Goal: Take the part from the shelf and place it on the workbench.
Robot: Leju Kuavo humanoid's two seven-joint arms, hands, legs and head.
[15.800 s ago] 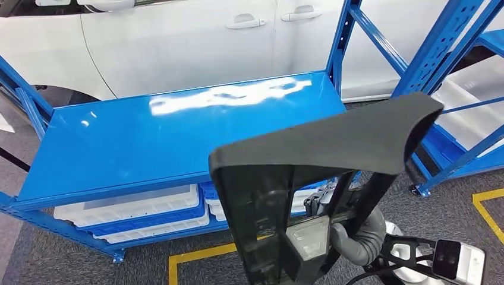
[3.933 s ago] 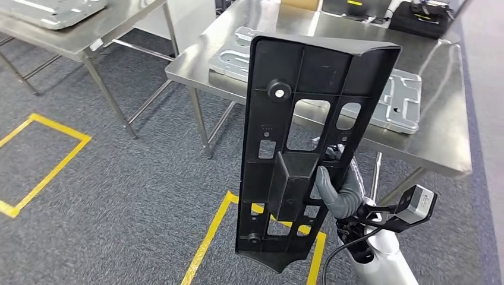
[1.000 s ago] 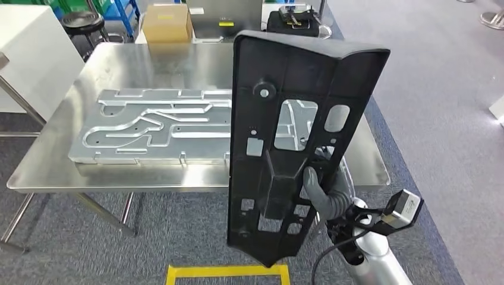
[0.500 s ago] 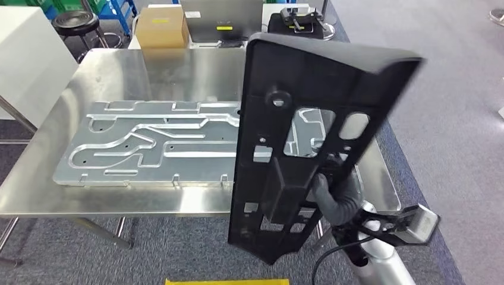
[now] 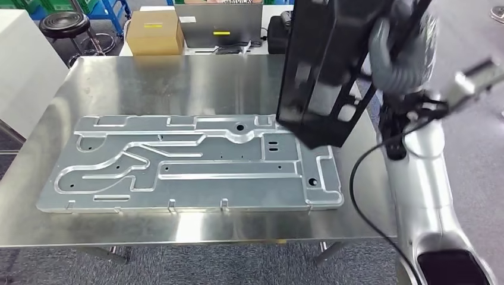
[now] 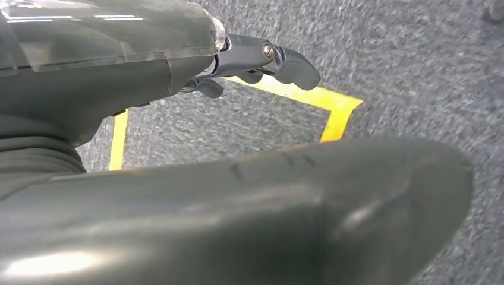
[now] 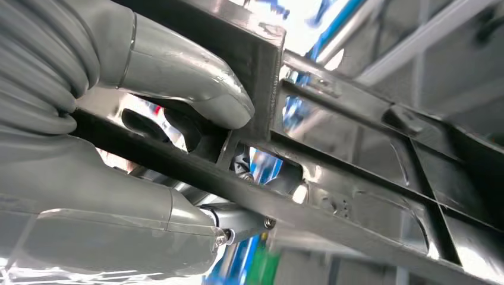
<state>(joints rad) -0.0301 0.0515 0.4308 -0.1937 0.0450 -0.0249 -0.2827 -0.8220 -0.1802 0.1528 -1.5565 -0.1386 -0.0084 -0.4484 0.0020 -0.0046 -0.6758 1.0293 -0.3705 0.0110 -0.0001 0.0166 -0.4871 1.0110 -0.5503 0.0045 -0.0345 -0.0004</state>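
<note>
Grey carpet floor (image 5: 475, 142) is running under a steel desk (image 5: 178, 89); cardboard box (image 5: 156, 31) and black stool (image 5: 62, 24) sitting behind.

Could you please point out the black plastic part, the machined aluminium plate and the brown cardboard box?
black plastic part (image 5: 324, 65), head view, on its ribbed body
machined aluminium plate (image 5: 190, 163), head view, on its grooved middle
brown cardboard box (image 5: 156, 31), head view, on its top face
</note>
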